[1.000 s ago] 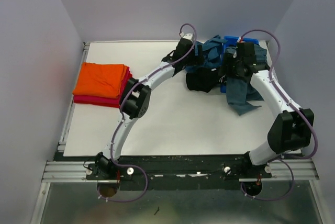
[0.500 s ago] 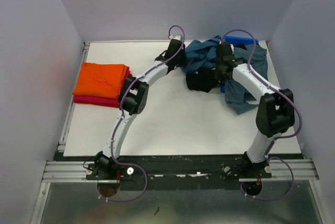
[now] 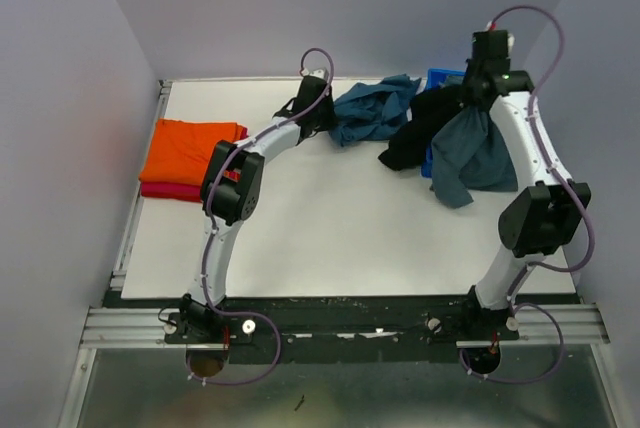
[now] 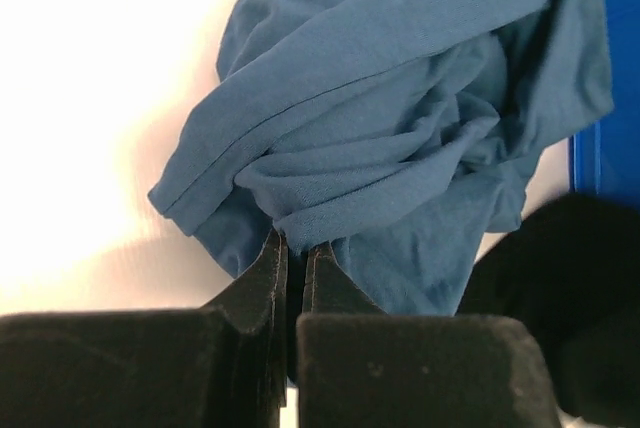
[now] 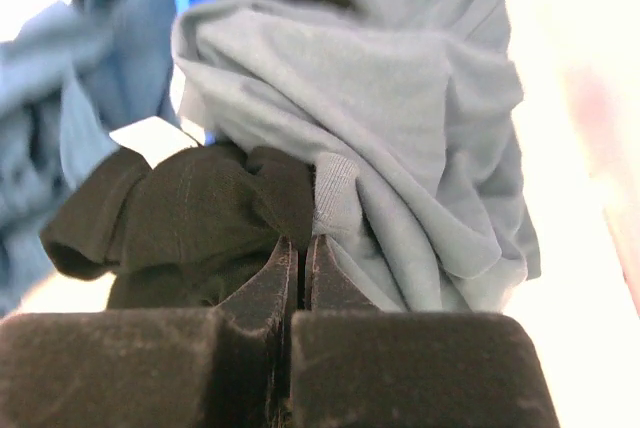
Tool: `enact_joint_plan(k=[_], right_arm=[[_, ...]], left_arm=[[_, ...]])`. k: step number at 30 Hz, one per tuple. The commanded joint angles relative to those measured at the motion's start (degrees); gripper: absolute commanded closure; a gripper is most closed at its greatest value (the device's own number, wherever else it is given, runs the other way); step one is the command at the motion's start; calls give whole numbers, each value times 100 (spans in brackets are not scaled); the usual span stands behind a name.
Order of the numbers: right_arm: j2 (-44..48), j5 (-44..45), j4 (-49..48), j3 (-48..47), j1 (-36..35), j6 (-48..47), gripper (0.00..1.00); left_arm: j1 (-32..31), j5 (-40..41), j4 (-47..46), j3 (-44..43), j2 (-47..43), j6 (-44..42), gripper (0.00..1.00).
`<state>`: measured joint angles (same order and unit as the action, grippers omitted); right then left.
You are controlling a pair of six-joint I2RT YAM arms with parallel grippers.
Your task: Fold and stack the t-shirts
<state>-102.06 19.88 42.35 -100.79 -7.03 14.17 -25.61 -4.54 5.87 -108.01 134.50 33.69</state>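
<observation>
Two grippers hold cloth: at upper centre the left gripper (image 4: 295, 244) pinches the crumpled dark teal blue cloth t-shirt (image 3: 372, 110) on the white table (image 3: 300, 218). At upper right the right gripper (image 5: 298, 248) clamps the hanging black cloth t-shirt (image 3: 412, 136), with a grey-blue cloth t-shirt (image 3: 476, 153) bunched against it.

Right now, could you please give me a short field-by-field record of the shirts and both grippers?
Folded stack: orange t-shirt on red t-shirt, left side of top view
Left gripper: shut on teal t-shirt
Right gripper: raised, shut on bunched black t-shirt and grey-blue t-shirt
Blue bin: far right, behind shirts
</observation>
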Motion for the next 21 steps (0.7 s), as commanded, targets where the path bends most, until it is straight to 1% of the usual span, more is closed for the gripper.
enact_joint_plan(k=[1,2,4,6,8,12,16,19,20,21], right_arm=[[-418,-335,448,-1597,667,103,99],[-585,-318,632,-1915,902,155,99],[-823,-344,810,-2364,1054,252,99],[-973,-371,749,-2349,1072,270,99],[-1148,-423,635,-2113,1063,375,99],[-1447,-467,47,-1041,1072,578,99],[-1843,-625,-147,-600,1072,779,99],[-2106,-669,-183,-546,1072,789,99],[-2194,-687,-122,-616,1081,789,91],[-2239,-757,-17,-704,1072,797,81]], left_arm=[[3,93,-60,656,-1003,-267,100],[3,93,-51,780,-1213,-275,100],[3,76,-42,1070,-1539,-284,100],[3,32,-16,1325,-1855,-275,100],[-6,40,115,1518,-2189,-284,100],[-6,119,493,1914,-3006,-433,100],[-32,5,713,2432,-3832,-451,100],[-146,294,907,2749,-4447,-495,100],[-207,374,899,2906,-4632,-469,100],[-260,409,898,3065,-4826,-417,100]])
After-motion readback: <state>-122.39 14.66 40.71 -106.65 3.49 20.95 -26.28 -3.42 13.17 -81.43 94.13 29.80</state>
